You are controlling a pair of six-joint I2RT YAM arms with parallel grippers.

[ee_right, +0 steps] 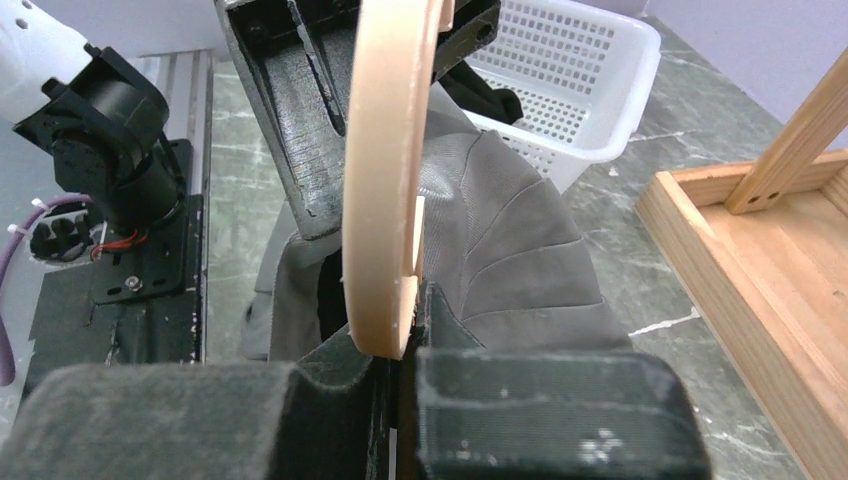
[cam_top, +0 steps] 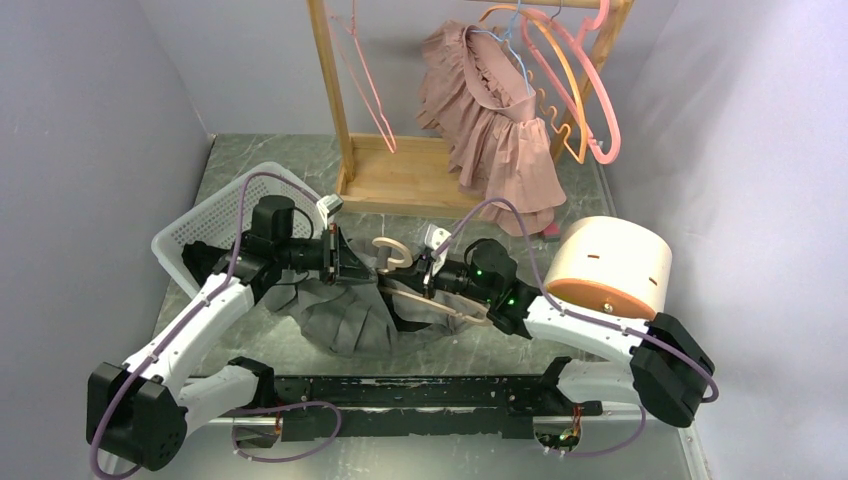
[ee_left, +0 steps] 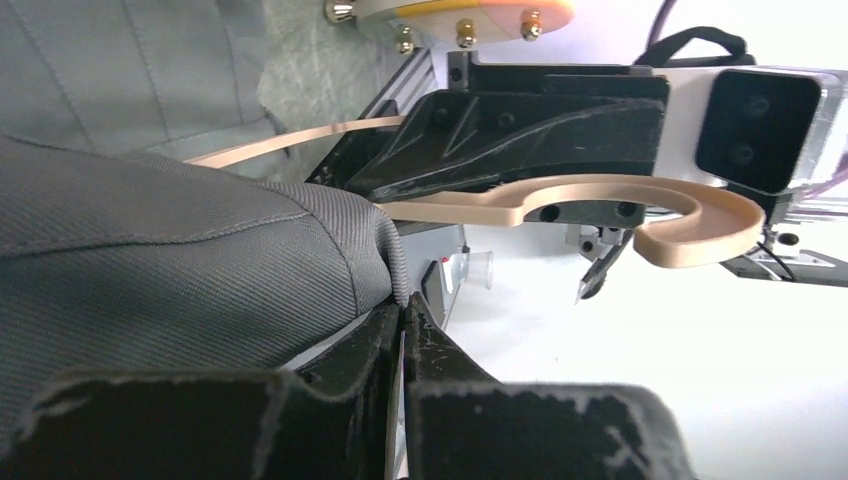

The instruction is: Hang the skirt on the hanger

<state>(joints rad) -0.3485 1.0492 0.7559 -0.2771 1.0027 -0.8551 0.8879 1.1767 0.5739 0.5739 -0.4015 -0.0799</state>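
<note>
From above, the grey skirt (cam_top: 345, 315) lies bunched on the desk (cam_top: 470, 350) between the two arms; the left fingers (cam_top: 352, 265) meet its upper edge; the right fingers (cam_top: 428, 276) sit at the wooden hanger (cam_top: 395, 252), whose bar slants across the cloth; a white basket (cam_top: 215, 215) stands behind the left arm, and a wooden rack (cam_top: 400, 175) stands farther back. In the left wrist view, the left fingers are pressed together, pinching a fold of the skirt's edge; the hanger's hook curves just beyond them. In the right wrist view, the right fingers are clamped tight on the hanger; the skirt lies directly behind it.
</note>
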